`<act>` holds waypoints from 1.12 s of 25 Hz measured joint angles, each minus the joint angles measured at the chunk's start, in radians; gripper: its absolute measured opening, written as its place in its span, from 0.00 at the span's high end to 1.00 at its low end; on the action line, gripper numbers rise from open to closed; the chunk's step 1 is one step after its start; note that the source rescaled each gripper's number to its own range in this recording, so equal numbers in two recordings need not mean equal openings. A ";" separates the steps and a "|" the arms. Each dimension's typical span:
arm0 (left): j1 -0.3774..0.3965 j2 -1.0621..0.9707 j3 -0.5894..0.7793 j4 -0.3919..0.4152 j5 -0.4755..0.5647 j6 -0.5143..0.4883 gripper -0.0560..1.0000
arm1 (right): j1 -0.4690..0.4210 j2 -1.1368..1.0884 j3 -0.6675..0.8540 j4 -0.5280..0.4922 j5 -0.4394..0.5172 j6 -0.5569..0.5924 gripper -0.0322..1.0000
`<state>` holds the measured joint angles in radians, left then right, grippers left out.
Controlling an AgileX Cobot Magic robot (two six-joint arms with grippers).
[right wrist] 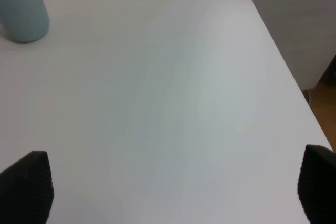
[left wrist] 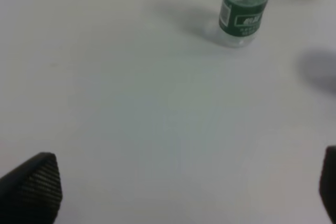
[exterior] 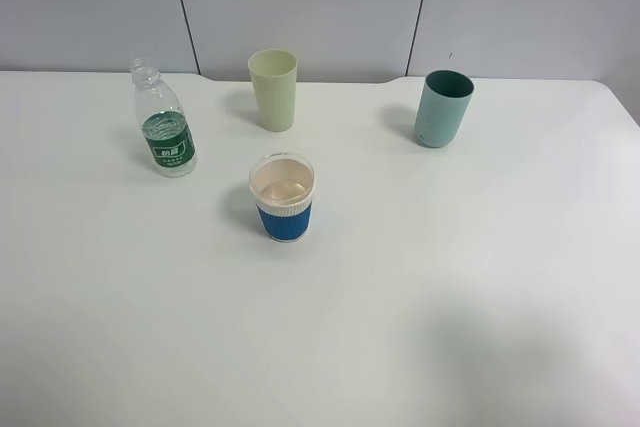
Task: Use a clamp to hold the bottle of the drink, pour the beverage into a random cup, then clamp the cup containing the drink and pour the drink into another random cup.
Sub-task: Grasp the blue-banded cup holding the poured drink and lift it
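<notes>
Bottle (exterior: 165, 132) stands upright at the left of the table (exterior: 450, 277), ungripped; left gripper (left wrist: 181, 184) fingers wide, empty, bottle well ahead; blue-sleeved cup (exterior: 283, 197) at centre; right gripper (right wrist: 172, 184) fingers wide, empty. Step judged: approach to bottle; next move requires left fingers to straddle the bottle body, then close.

Only one printed surface: a dark green label band (exterior: 170, 144) wrapped round the middle of the bottle (exterior: 160, 102). On that band, white marks. From the high camera, a pale emblem above a short white line of characters, too small to read. From the left wrist camera, a round pale emblem toward the bottle's neck, a white-outlined box with white characters toward its base, and a white block like a barcode at one side, all blurred. No word, brand or number legible.
</notes>
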<state>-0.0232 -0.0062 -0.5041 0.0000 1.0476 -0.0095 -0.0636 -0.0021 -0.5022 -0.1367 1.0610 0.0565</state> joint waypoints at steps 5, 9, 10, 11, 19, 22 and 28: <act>0.000 0.000 0.000 0.000 0.000 0.000 0.00 | 0.000 0.000 0.000 0.000 0.000 0.000 0.20; 0.000 0.000 0.000 0.000 0.000 0.000 0.00 | 0.000 0.000 0.000 0.000 0.000 0.000 0.20; 0.000 0.000 0.000 0.000 0.000 0.000 0.00 | 0.000 0.000 0.000 0.000 0.000 0.000 0.20; 0.000 0.000 0.000 0.000 0.000 0.000 0.00 | 0.000 0.000 0.000 0.000 0.000 0.000 0.20; 0.000 0.000 0.000 0.000 0.000 0.000 0.00 | 0.000 0.092 -0.056 0.059 -0.056 -0.028 0.20; 0.000 0.000 0.000 0.000 0.000 0.000 0.00 | 0.000 0.211 -0.090 0.061 -0.118 -0.043 0.20; 0.000 0.000 0.000 0.000 0.000 0.000 0.00 | 0.031 0.407 -0.099 0.079 -0.337 -0.089 0.20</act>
<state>-0.0232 -0.0062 -0.5041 0.0000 1.0476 -0.0095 -0.0327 0.4047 -0.6012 -0.0574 0.7240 -0.0323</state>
